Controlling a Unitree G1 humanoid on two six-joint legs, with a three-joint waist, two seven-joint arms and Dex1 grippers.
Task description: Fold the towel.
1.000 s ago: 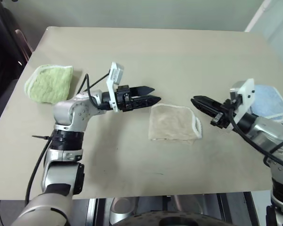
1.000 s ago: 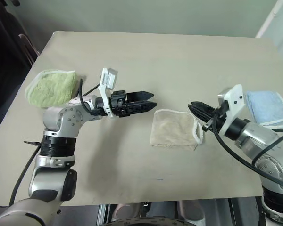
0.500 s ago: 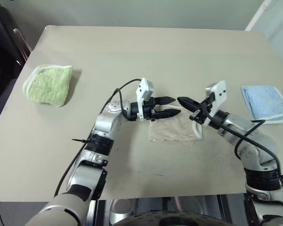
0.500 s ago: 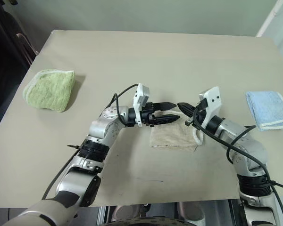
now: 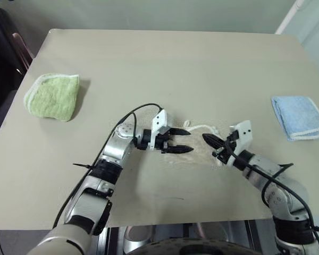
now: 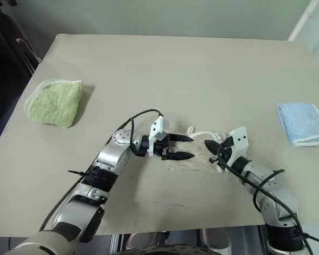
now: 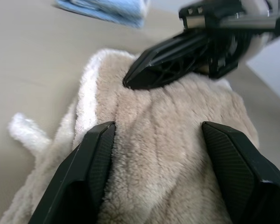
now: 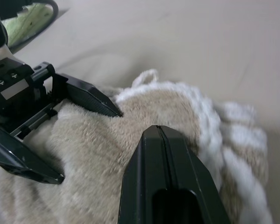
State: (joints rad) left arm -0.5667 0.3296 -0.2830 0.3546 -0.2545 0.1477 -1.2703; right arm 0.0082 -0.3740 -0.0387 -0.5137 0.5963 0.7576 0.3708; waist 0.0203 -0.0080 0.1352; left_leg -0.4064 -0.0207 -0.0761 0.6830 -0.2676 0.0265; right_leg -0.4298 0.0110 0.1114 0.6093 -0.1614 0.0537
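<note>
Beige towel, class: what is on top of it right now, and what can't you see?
Both grippers rest on the beige towel: the left gripper open, fingers straddling the cloth; the right gripper shut, tip pressing it. The table directly beneath is covered.

We look along the left gripper (image 7: pixel 156 175), whose two black fingers (image 7: pixel 84 172) stand apart with their tips resting on the towel (image 7: pixel 154 140). The beige terry pile bulges between the fingers. A white corded edge (image 7: pixel 86 93) runs along the towel's side, and a white loop (image 7: pixel 28 133) lies off that side on the tan table (image 7: pixel 32 60). The right gripper (image 7: pixel 144 74) points toward us, its fingers pressed together, its tip touching the towel near the corded edge. A light blue folded cloth (image 7: pixel 107 9) lies on the table beyond.
</note>
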